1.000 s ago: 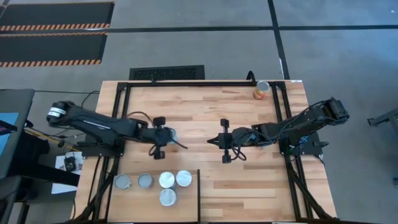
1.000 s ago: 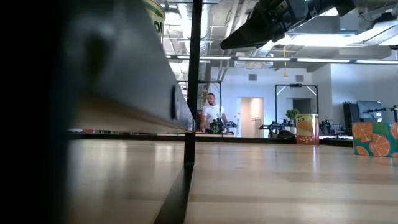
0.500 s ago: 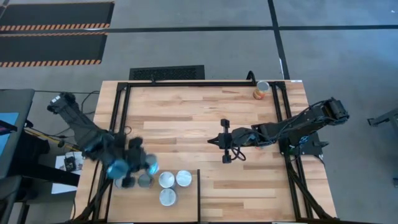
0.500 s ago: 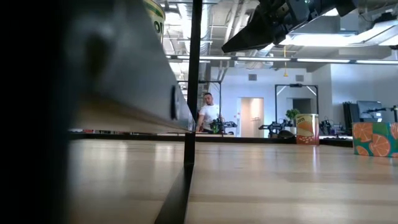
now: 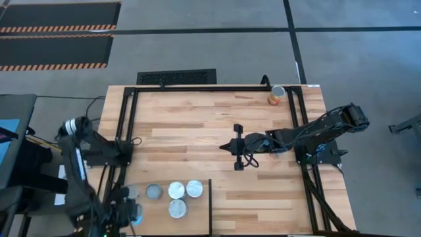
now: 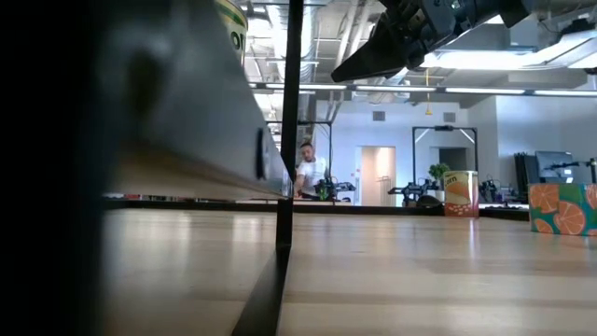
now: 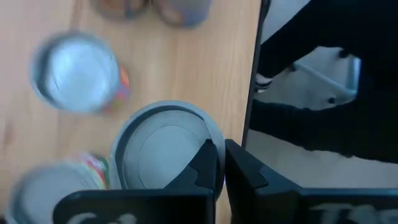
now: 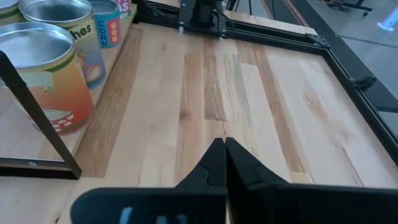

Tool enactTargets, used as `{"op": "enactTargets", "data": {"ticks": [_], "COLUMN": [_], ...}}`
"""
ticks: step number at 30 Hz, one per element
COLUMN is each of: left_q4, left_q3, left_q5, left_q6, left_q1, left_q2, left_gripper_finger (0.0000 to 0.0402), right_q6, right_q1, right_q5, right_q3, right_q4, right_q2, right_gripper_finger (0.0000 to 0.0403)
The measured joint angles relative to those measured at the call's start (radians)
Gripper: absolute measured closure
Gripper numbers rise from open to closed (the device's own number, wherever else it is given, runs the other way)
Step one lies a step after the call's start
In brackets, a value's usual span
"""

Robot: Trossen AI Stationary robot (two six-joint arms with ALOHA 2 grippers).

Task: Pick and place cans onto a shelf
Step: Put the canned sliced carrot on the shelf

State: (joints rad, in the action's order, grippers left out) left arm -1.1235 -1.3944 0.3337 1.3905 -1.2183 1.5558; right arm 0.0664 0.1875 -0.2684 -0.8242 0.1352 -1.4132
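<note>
My left end effector (image 7: 221, 163), fingers closed on the rim of a can, hovered over the small silver-topped tin cans (image 5: 170, 197) on the pale wooden black-framed shelf (image 5: 197, 220). One orange-labelled can (image 5: 277, 96) waited on the striped plank counter (image 5: 210, 125). Only the wrist view showed what seemed extra blurred cans.

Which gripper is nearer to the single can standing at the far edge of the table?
Right. The right gripper hovers mid-table, some way from the can; the left gripper is above the shelf cans at the opposite corner.
</note>
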Motion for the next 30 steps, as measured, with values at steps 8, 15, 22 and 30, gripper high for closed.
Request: {"op": "enactTargets", "data": {"ticks": [8,15,22,30], "left_q4": [-0.064,-0.113,-0.083,-0.044], "left_q3": [-0.014,-0.015,-0.015,-0.015], "left_q5": [0.027,0.019,0.004,-0.014], "left_q6": [0.257,0.286,0.305,0.201], "left_q1": [-0.081,-0.081,-0.078,-0.038], "left_q2": [0.132,0.14,0.166,0.2], "left_gripper_finger": [0.0401,0.0401,0.0401,0.0401], "right_q6": [0.001,0.001,0.002,0.005], "right_q1": [0.0,0.0,0.0,0.001], "right_q5": [0.0,0.0,0.0,0.0], "right_q3": [0.0,0.0,0.0,0.0], "right_q4": [0.014,0.02,0.021,0.021], "right_q2": [0.0,0.0,0.0,0.0], "right_gripper_finger": [0.0398,0.0398,0.0397,0.0398]}}
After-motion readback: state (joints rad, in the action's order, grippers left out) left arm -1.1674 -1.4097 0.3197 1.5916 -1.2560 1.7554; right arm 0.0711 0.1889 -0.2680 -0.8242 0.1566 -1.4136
